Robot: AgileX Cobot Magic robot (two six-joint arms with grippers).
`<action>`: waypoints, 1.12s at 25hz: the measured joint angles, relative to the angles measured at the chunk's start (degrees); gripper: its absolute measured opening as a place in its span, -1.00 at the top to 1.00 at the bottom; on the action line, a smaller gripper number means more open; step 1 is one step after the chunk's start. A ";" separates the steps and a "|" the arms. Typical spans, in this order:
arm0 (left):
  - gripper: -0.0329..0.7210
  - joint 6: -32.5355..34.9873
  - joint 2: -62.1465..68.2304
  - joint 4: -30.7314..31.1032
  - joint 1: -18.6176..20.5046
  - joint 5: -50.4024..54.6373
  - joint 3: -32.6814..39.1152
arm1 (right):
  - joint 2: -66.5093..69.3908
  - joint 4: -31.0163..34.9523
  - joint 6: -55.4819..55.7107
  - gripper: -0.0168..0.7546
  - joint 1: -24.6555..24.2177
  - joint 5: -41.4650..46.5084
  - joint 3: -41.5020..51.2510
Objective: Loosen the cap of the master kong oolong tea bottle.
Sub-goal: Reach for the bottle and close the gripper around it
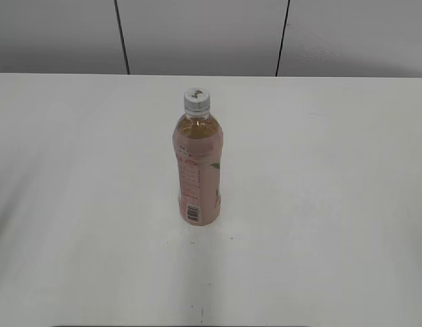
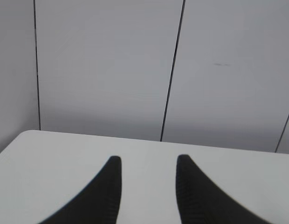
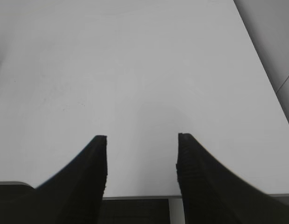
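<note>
Bottle: the slim clear plastic bottle of amber tea (image 1: 198, 174) stands upright on the white table (image 1: 333, 204), near the middle of its top. Only the exterior view shows it.
Bottle shape: round shoulders taper to a narrow neck; the body is straight-sided, and the tea shows through the bare plastic above the wrap.
Label: a pale pink wrap covers the bottle from shoulder to base. On it I see a barcode low on the side facing the camera, columns of small print too fine to read, and a green leaf mark toward the bottle's right edge. I cannot make out any brand name.
Cap: the small round white ribbed screw cap (image 1: 196, 99) sits on the bottle's neck, with a small dark mark on its flat top. Nothing touches it.
Table: smooth and matte, with a few tiny dark specks on the surface in front of the bottle.
Wall: pale grey panels (image 1: 197, 34) with thin dark seams rise behind the bottle, past the table's far edge.
My left gripper (image 2: 148, 161): two black curved fingers with fine ribbed inner faces, spread apart and holding nothing. Bare table lies under them, the panelled wall ahead.
My right gripper (image 3: 142, 139): the same black ribbed fingers, spread wide and empty, over bare table. The bottle appears in neither wrist view.
</note>
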 joint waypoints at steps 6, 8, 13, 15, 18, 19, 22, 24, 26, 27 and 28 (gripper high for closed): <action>0.27 -0.33 18.13 4.09 -8.17 -12.35 0.00 | 0.00 0.00 0.00 -0.01 0.00 0.00 0.00; 0.27 -2.06 25.90 4.41 -11.15 -17.35 0.00 | 0.00 0.00 0.00 -0.01 0.00 0.00 0.00; 0.27 -7.65 41.04 12.26 -15.78 -33.23 0.05 | 0.00 0.00 0.00 -0.01 0.00 0.00 0.00; 0.27 -8.95 46.35 17.80 -16.11 -39.79 0.05 | 0.00 0.00 0.00 -0.01 0.00 0.00 0.00; 0.21 -9.73 53.75 25.63 -16.23 -47.49 0.05 | 0.00 0.00 0.00 -0.01 0.00 0.00 0.00; 0.17 -9.84 56.18 27.45 -16.23 -49.51 0.05 | 0.00 0.00 0.00 -0.01 0.00 0.00 0.00; -0.10 -9.97 62.40 32.01 -16.33 -52.84 0.05 | 0.00 0.00 0.00 -0.01 0.00 0.00 0.00; -0.33 -9.97 65.94 33.08 -16.33 -53.11 -0.01 | 0.00 0.00 0.00 -0.01 0.00 0.00 0.00; -0.56 -9.97 68.07 33.34 -16.33 -53.16 -0.26 | 0.00 0.00 0.00 -0.01 0.00 0.00 0.00; -0.62 -9.97 68.85 33.57 -16.33 -53.16 -0.46 | 0.00 0.00 0.00 -0.01 0.00 0.00 0.00; -0.66 -9.97 69.31 33.94 -16.33 -53.16 -0.74 | 0.00 0.00 0.00 -0.01 0.00 0.00 0.00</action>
